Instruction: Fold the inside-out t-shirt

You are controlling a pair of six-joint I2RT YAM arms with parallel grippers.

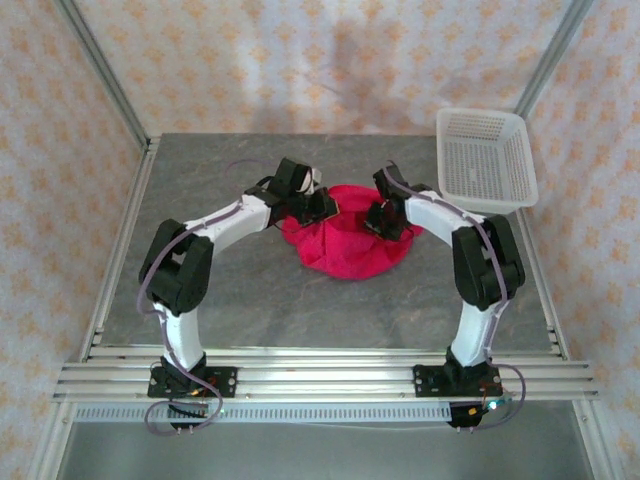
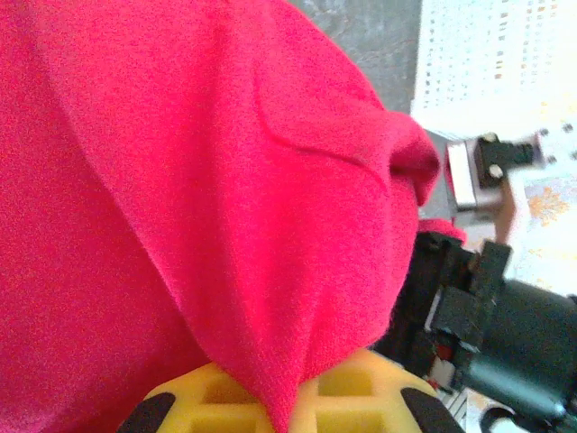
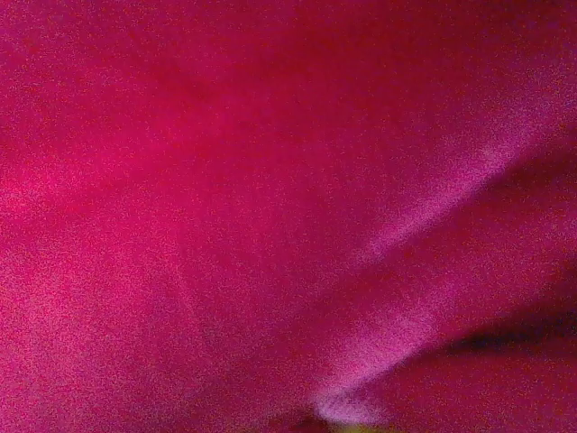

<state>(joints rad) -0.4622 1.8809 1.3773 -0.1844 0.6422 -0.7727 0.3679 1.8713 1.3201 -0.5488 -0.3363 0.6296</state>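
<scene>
Red and bunched, the inside-out t-shirt (image 1: 345, 250) lies on the desk (image 1: 250, 290) between 2 arms. Its cloth is clamped in the left end effector (image 1: 322, 205); whether the right end effector (image 1: 383, 220), buried in fabric, grips anything I cannot tell. The step looks like spreading; next calls for pulling the edges apart, flat.

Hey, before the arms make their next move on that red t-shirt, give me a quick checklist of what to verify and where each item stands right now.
1. Left gripper holding cloth: ok, shut on the t-shirt, with a fold pinched between its yellow fingers.
2. Right gripper holding cloth: cannot tell. It sits at the shirt's right edge and cloth hides its fingers.
3. Shirt laid flat: not ok, bunched in a heap.
4. Room to spread: ok, bare table on the near side.
5. Basket out of the way: ok, standing apart at the far right corner.
</scene>
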